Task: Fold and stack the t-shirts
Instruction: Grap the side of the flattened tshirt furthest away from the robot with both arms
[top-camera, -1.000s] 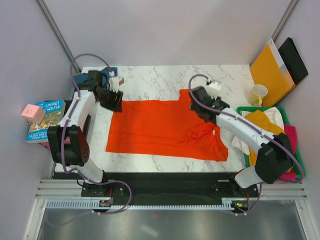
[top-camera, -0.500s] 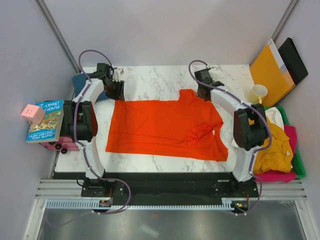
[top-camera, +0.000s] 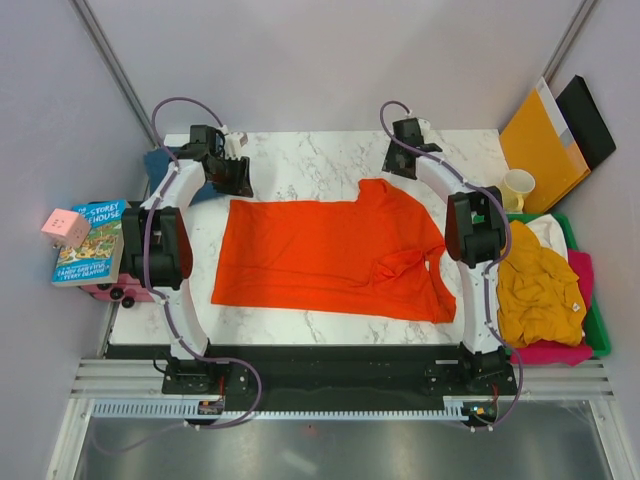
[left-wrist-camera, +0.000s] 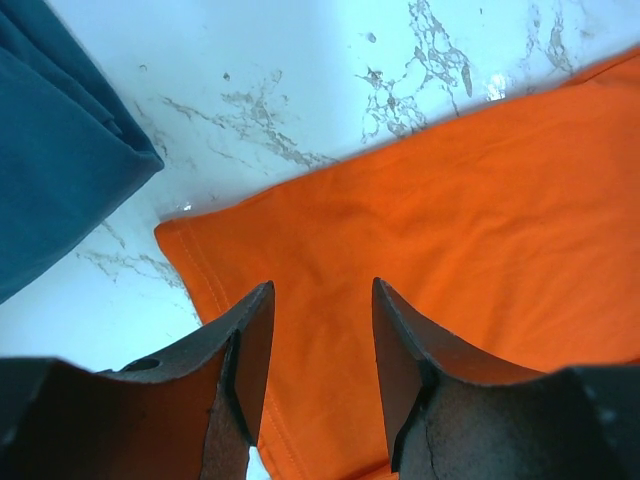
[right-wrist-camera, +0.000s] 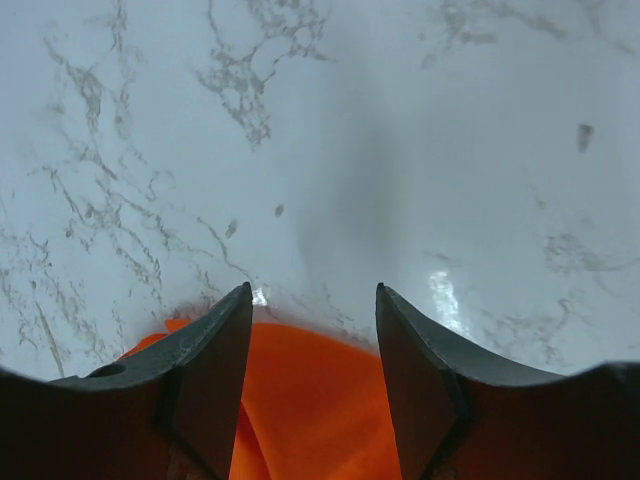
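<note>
A bright orange-red t-shirt (top-camera: 320, 255) lies spread on the marble table, with a crumpled fold near its right side. My left gripper (top-camera: 232, 178) is open just above the shirt's far left corner; in the left wrist view (left-wrist-camera: 320, 285) its fingers straddle orange cloth (left-wrist-camera: 450, 230). My right gripper (top-camera: 402, 160) is open and empty just beyond the shirt's far right edge; its wrist view (right-wrist-camera: 313, 287) shows the orange hem (right-wrist-camera: 310, 400) between the fingers. A dark teal-blue shirt (top-camera: 160, 165) lies folded at the far left and also shows in the left wrist view (left-wrist-camera: 50, 130).
A green basket (top-camera: 597, 318) at the right holds mustard yellow (top-camera: 540, 290), pink (top-camera: 580, 268) and white (top-camera: 545, 232) shirts. A mug (top-camera: 517, 187), an orange-yellow envelope (top-camera: 545, 135) and a black folder (top-camera: 592, 118) stand at the back right. A book (top-camera: 90, 240) and a pink cube (top-camera: 62, 227) lie left.
Both grippers have moved toward the far edge of the table, the right one off the shirt onto bare marble. The shirt's far right part now lies spread flatter.
</note>
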